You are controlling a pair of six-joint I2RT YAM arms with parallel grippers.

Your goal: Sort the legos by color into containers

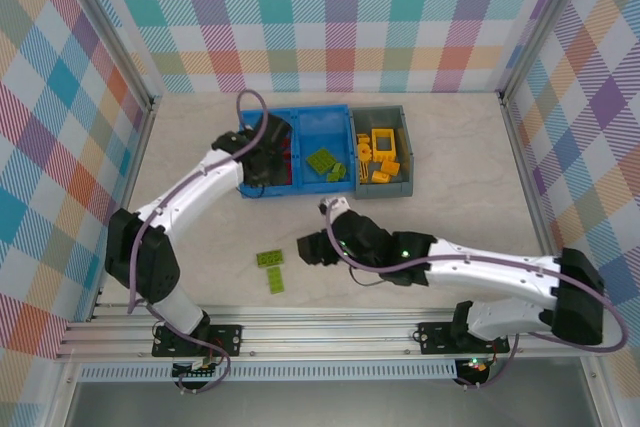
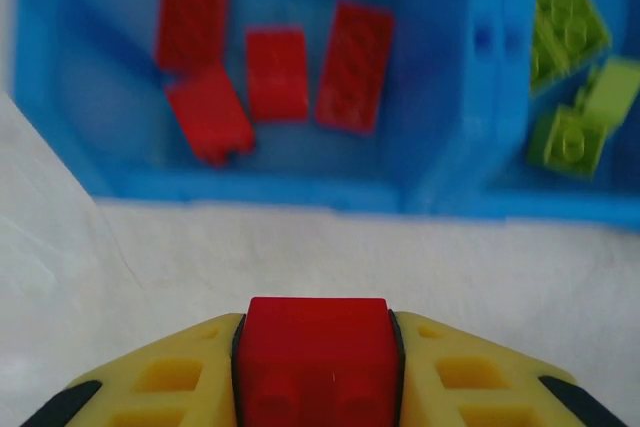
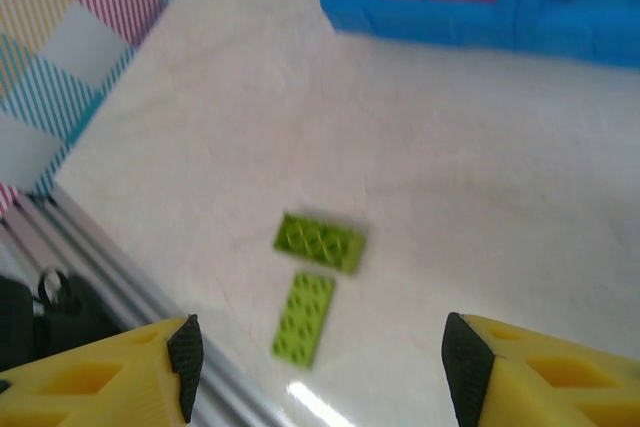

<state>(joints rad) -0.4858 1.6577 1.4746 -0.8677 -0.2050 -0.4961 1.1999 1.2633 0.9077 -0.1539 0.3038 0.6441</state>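
Red hard-plastic studded brick (image 2: 318,372) sits clamped between the yellow fingers of the left hand (image 2: 318,342), at the near edge of the bright blue 2-compartment plastic bin (image 2: 250,187). The bin's left compartment holds red bricks (image 2: 277,72) and its right one holds lime green pieces (image 2: 567,137). Yellow pieces lie in the small grey bin (image 1: 409,162). The right hand (image 3: 320,372) hangs open above 2 flat lime green plates (image 3: 320,243), which lie just beside each other on the pale tabletop (image 1: 450,207). Those plates look light, rigid, slick and thin. Pinching 1 across its short width with fingers low seems safest, since a shallow grip could flick it away.
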